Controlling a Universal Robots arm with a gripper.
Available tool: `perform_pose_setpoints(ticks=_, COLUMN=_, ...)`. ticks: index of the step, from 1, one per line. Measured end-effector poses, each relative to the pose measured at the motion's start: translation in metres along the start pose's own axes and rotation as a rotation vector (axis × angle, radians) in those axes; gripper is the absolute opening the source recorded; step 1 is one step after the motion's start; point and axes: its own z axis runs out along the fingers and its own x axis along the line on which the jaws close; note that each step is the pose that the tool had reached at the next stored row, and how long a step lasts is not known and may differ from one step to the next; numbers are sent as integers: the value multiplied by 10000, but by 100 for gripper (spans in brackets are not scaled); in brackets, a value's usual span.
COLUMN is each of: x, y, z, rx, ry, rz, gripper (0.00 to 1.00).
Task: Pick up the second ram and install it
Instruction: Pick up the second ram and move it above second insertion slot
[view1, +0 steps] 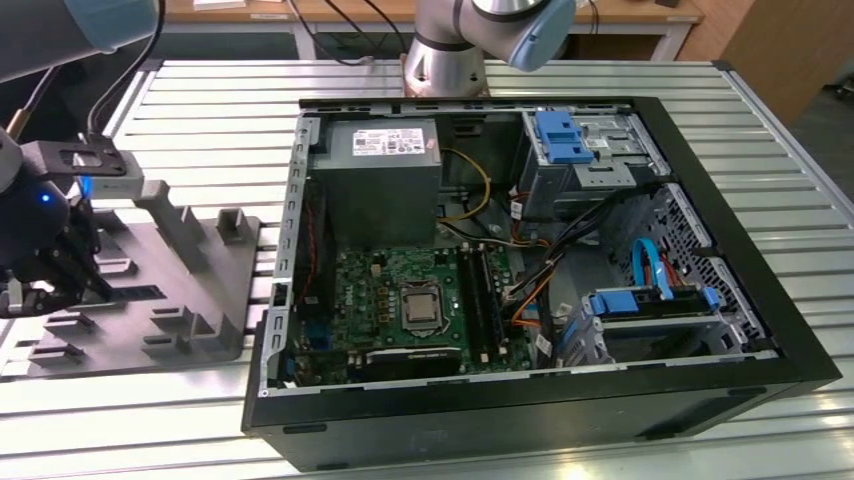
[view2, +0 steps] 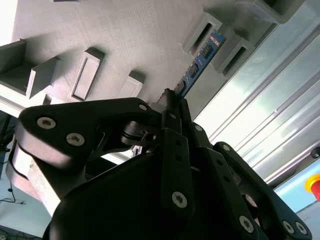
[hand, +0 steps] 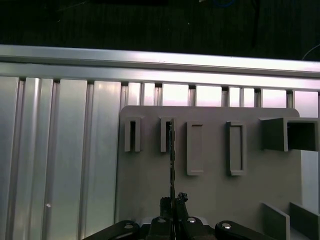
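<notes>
The second ram (view2: 200, 62) is a thin dark blue stick held on edge in my gripper above the grey holder block (view2: 125, 40). Its far end shows between two raised slot walls. In the first wrist view the second ram (hand: 171, 155) shows edge-on as a thin dark line running from a slot toward my gripper (hand: 173, 201). My gripper (view2: 172, 97) has its black fingers drawn together on the stick's near end. In the exterior view my gripper (view1: 54, 285) hangs over the holder block (view1: 147, 300) at the exterior view's left, beside the open computer case (view1: 534, 250).
Inside the case lie the green motherboard (view1: 400, 300) with long black memory slots (view1: 481, 295), a grey power-supply box (view1: 383, 180), blue drive brackets and loose cables. The holder block has several raised posts. The table is ribbed aluminium. A red button (view2: 314, 185) shows at the second wrist view's right edge.
</notes>
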Motion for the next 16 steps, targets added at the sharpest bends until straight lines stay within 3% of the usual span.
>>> perform_pose_setpoints(ticks=16, x=-4, y=5, z=-110, rx=1, ry=-2, rz=-1, gripper=14)
